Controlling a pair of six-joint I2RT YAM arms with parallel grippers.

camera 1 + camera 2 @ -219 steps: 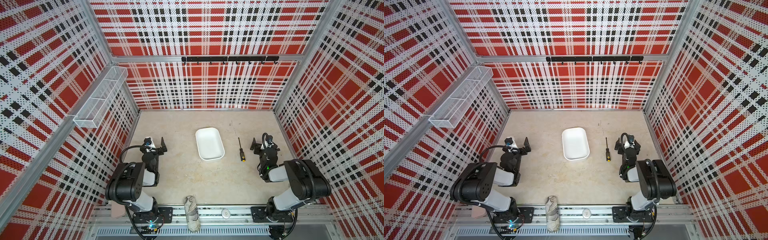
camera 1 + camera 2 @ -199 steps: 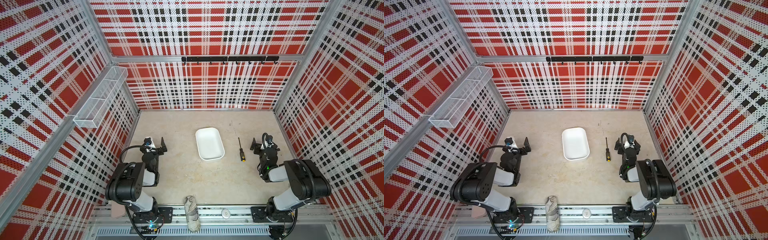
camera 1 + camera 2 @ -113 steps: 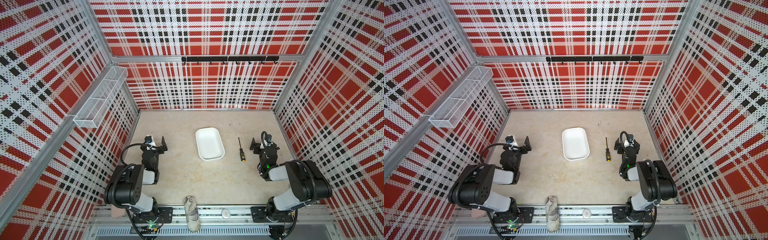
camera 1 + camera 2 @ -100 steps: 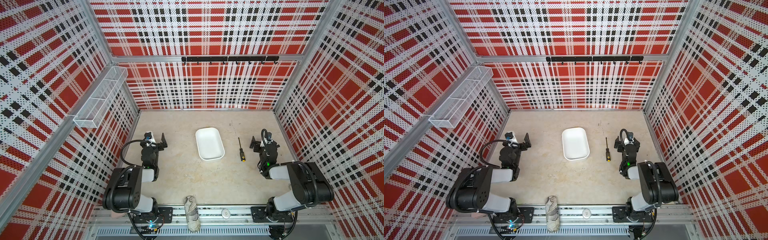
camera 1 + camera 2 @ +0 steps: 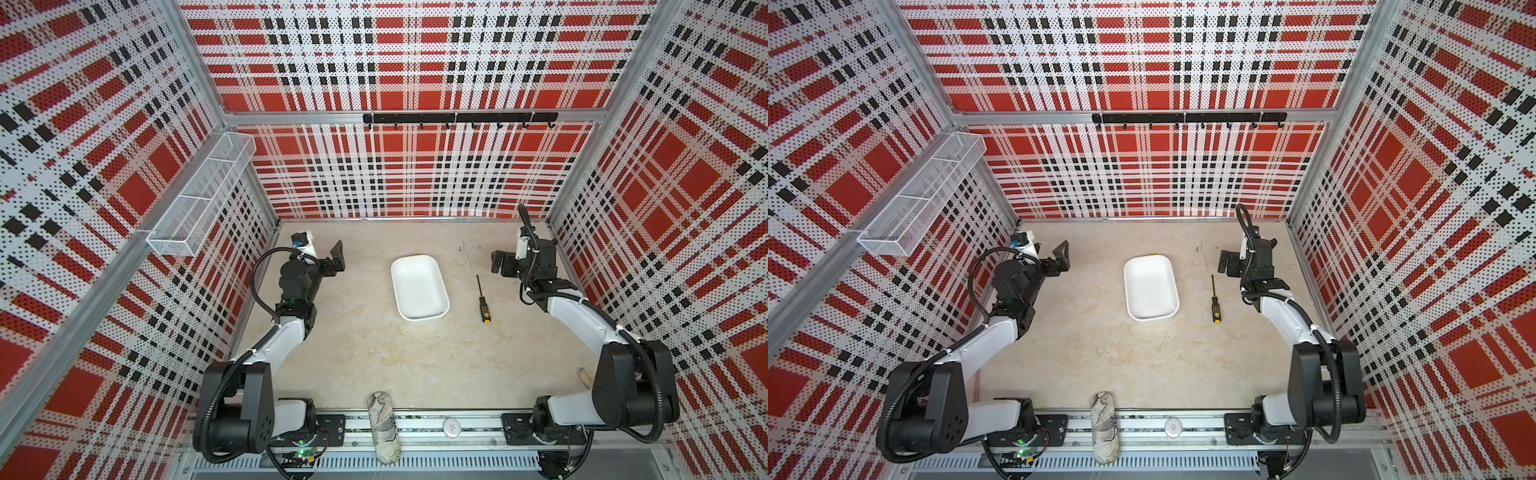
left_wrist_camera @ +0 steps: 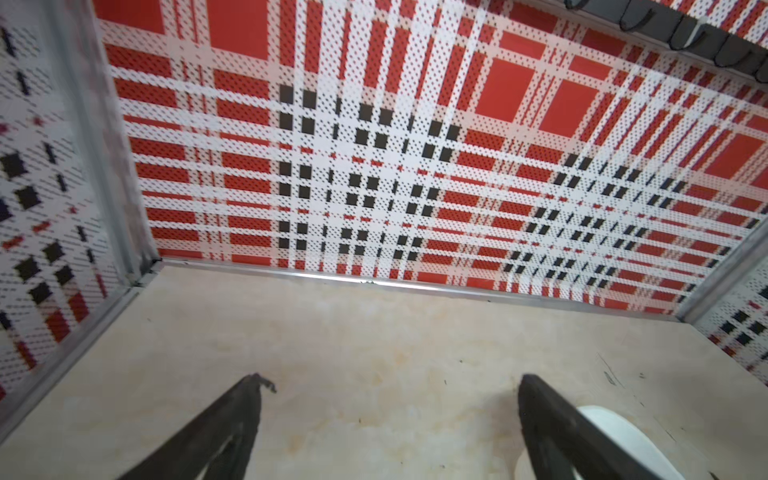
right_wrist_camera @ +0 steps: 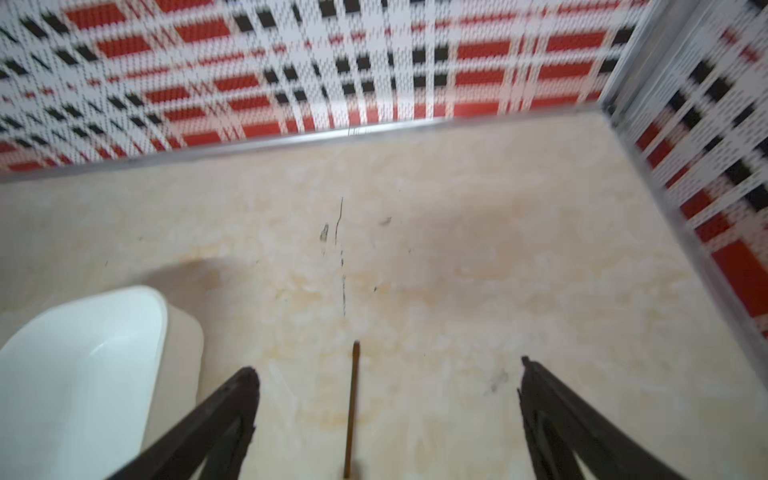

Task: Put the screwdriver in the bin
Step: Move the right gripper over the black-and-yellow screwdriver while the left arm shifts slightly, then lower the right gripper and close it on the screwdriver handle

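1. Lying flat on the table point(image 5: 374, 353), the screwdriver point(image 5: 481, 299) sits just beside the bin point(image 5: 419, 286) without touching it, on the bin's right in both top views. Its yellow cap points toward the front rail and its tip toward the back wall.
2. Bin: a shallow white tray near the middle of the table, set slightly askew, with the screwdriver outside it.
3. Right gripper point(image 5: 495, 262): jaws spread wide and gripping nothing, near the tip end of the screwdriver but apart from it. In the right wrist view the thin shaft runs between the two fingers, clear of both.
4. Left gripper point(image 5: 337, 255): jaws spread and gripping nothing, at the left side of the table, well apart from the bin. In the left wrist view one end of the bin shows beside one finger.
5. Surroundings: a wire basket point(image 5: 199, 195) hangs on the left wall, and a black hook rail point(image 5: 457, 118) on the back wall.
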